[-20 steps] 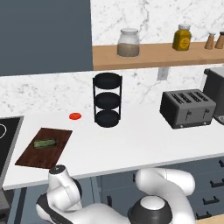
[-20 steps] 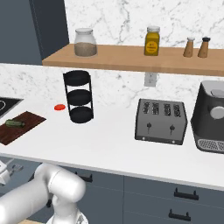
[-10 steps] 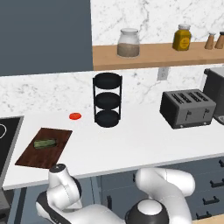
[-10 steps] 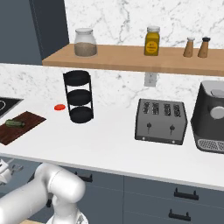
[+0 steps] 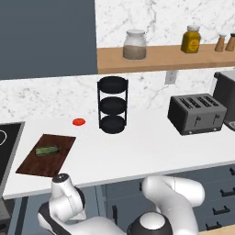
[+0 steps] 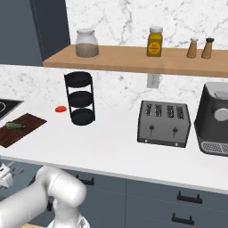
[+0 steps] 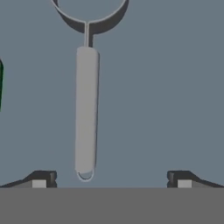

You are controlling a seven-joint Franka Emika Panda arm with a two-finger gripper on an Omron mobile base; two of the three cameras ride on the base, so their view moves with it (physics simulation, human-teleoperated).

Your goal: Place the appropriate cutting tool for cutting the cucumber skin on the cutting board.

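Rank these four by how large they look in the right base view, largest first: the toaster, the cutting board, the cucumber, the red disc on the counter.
1. toaster
2. cutting board
3. cucumber
4. red disc, though it looks close to the cucumber in size and lies farther from the camera, so the last two places are unsure.

left base cam: behind arm, left side, looks fwd/down over desk [image 5: 151, 151].
right base cam: behind, right side, same desk.
shared: cutting board [image 5: 46, 155], rack [image 5: 113, 104], toaster [image 6: 163, 123], shelf [image 6: 133, 60].
hand cam: v. close, along hand [image 7: 111, 180] onto peeler [image 7: 86, 109].
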